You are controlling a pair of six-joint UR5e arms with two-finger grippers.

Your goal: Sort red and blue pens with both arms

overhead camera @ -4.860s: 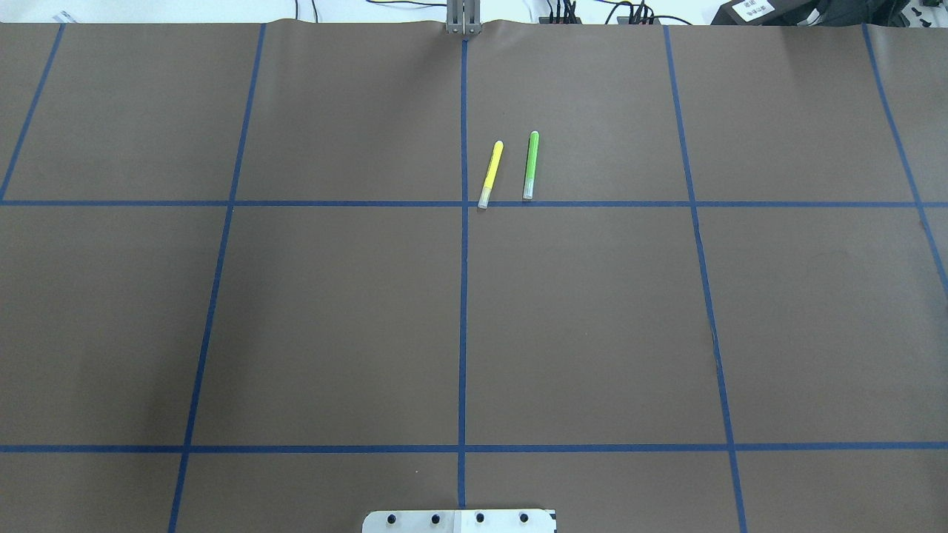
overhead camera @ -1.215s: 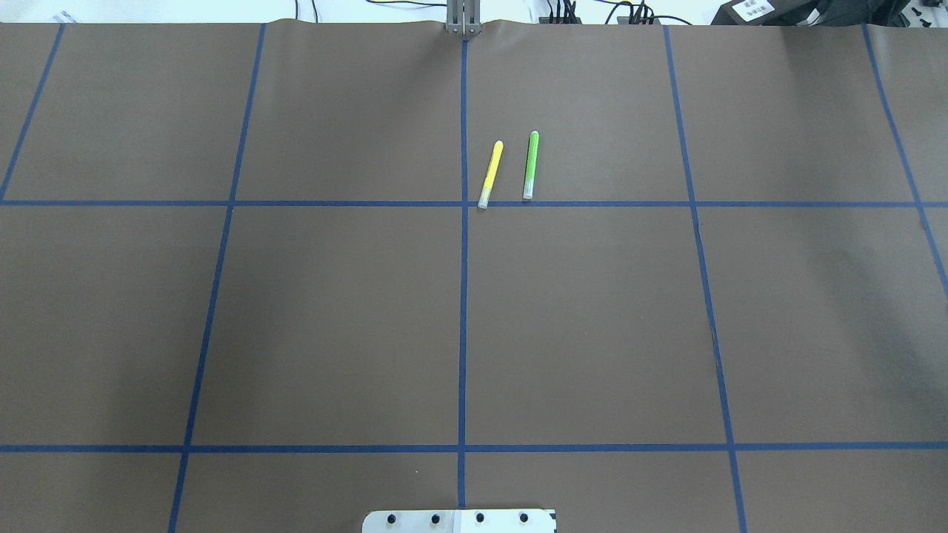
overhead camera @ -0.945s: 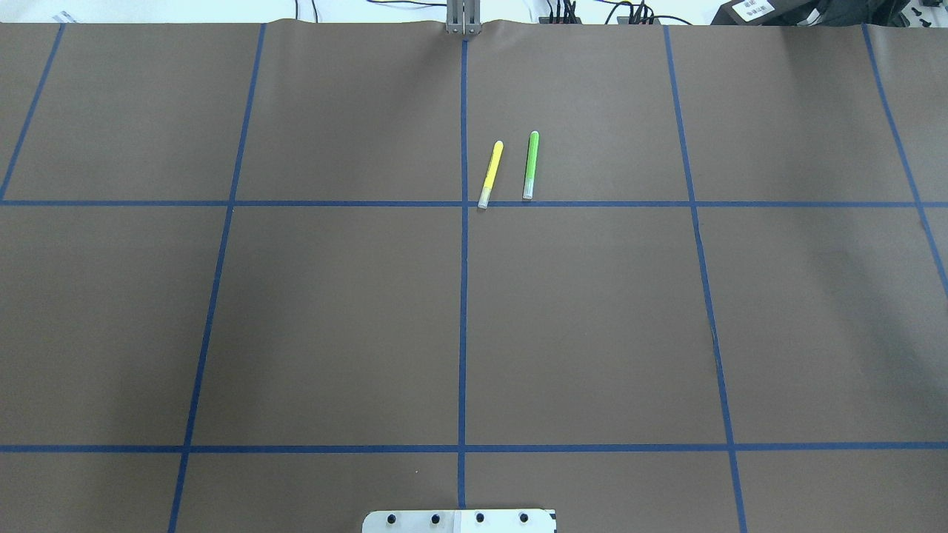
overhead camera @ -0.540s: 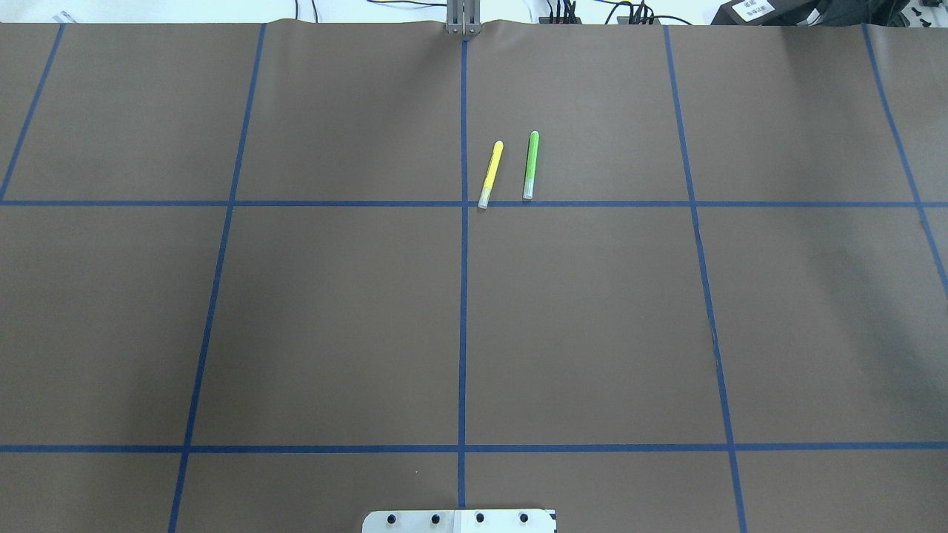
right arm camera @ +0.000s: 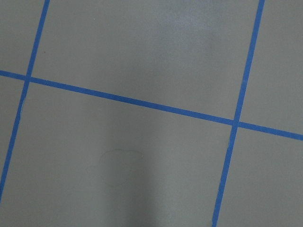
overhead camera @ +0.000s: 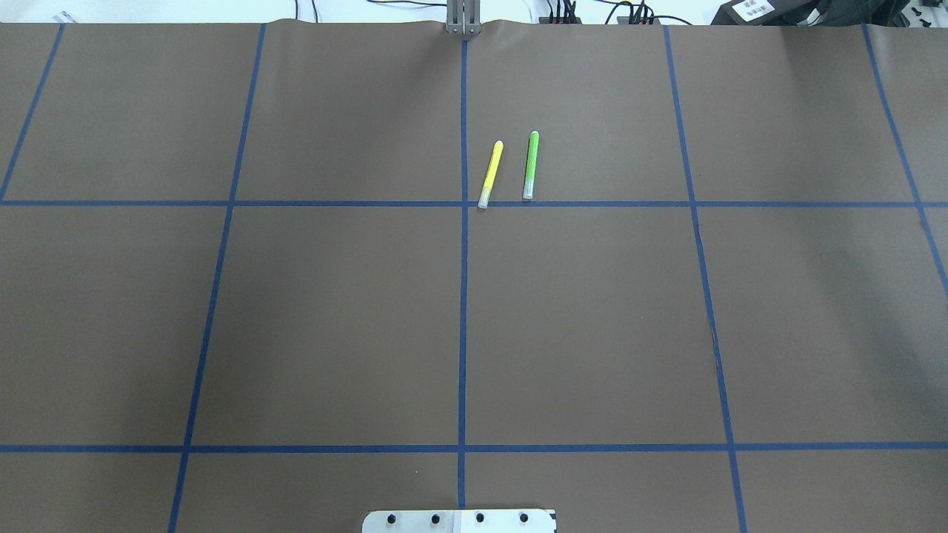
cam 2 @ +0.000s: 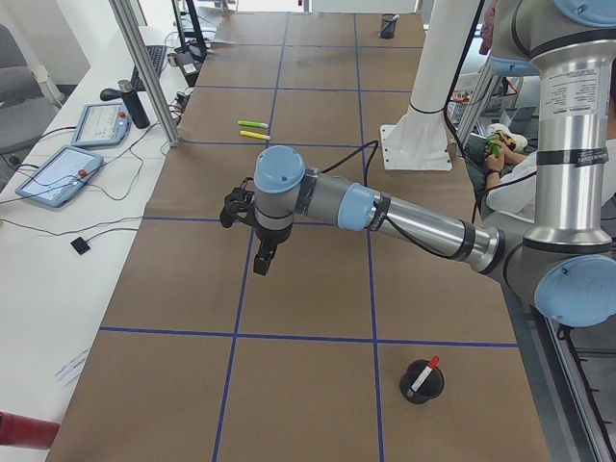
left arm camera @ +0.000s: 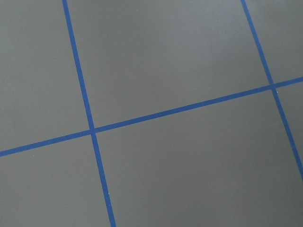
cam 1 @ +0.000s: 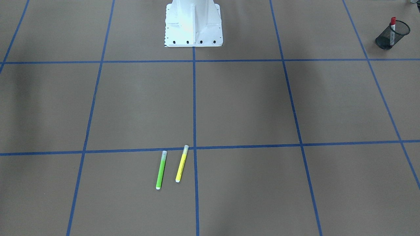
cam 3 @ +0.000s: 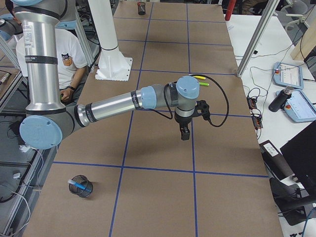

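The red pen (cam 1: pixel 392 29) stands upright in a black mesh cup (cam 1: pixel 384 41) at the table corner on my left; it is also visible as the red pen (cam 2: pixel 425 370) in the exterior left view. The blue pen (cam 3: pixel 79 185) lies tilted in a second mesh cup (cam 3: pixel 84 191) on my right. My left gripper (cam 2: pixel 261 262) hangs fingers-down above the brown mat, holding no pen. My right gripper (cam 3: pixel 184 133) hangs the same way over its half. Both show only in side views, so I cannot tell whether they are open or shut. The wrist views show only mat and blue tape.
A green pen (overhead camera: pixel 530 166) and a yellow pen (overhead camera: pixel 490 175) lie side by side near the far middle of the mat. The white pedestal base (cam 1: pixel 193 23) stands at the robot's edge. A person (cam 3: pixel 69 59) sits behind the robot. Teach pendants (cam 2: pixel 58 173) lie on the side bench.
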